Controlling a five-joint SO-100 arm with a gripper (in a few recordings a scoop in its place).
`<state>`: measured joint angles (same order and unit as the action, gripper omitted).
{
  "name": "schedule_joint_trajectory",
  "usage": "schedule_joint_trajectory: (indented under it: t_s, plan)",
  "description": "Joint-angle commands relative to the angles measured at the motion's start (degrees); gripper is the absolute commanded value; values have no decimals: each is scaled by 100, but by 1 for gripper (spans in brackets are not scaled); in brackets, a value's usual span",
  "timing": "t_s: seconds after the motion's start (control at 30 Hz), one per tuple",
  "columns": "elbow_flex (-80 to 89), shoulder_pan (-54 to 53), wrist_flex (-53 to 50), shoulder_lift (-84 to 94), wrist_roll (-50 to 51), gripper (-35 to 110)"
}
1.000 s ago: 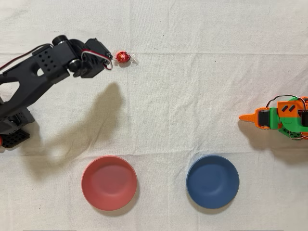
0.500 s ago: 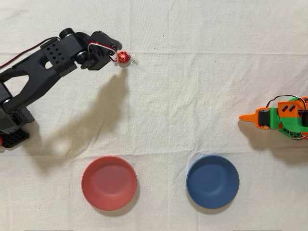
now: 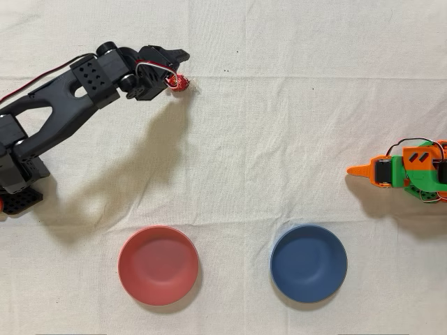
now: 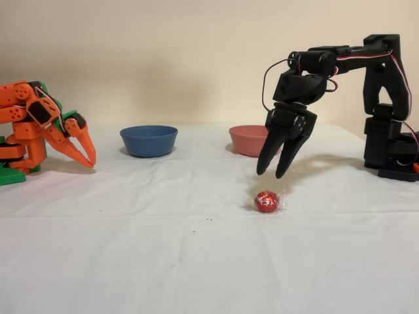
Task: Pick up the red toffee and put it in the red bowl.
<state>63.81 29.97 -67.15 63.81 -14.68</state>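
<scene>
So your black arm's claw point(image 4: 273, 174) is hanging right above the red toffee point(image 4: 267, 201), tips pointing down at it with a clear gap of air in between in the fixed view. The two fingers point(image 4: 264, 159) are spread a bit, roughly wide enough to straddle the candy, and they've got nothing in them. The toffee sits on the cloth-covered desk point(image 3: 279, 139), not touched by anything.

From the overhead view you can see the toffee point(image 3: 179, 83) up near the far edge of the desk, toward the left, with the claw point(image 3: 176, 68) overlapping its upper-left side from above. One finger pokes out past the candy toward the top edge of the picture. The clear wrapper end sticks out on the right side of the candy.

The red bowl point(image 3: 158, 265) is down along the near edge, left of centre in the overhead view, well apart from the toffee. The dark blue bowl point(image 3: 309, 263) is beside it to the right, with a gap between them. In the fixed view both bowls sit behind the candy, and the red bowl point(image 4: 247, 140) is partly hidden by your arm.

The orange arm point(image 3: 408, 172) is idle at the right edge in the overhead view.
</scene>
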Motion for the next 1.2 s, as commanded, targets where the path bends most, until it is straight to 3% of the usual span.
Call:
schedule_joint_trajectory:
  t_s: [0.0, 1.17]
  plan:
    - [-176, 105, 132, 123, -26, 32]
    - [1441, -123, 1380, 519, -272, 32]
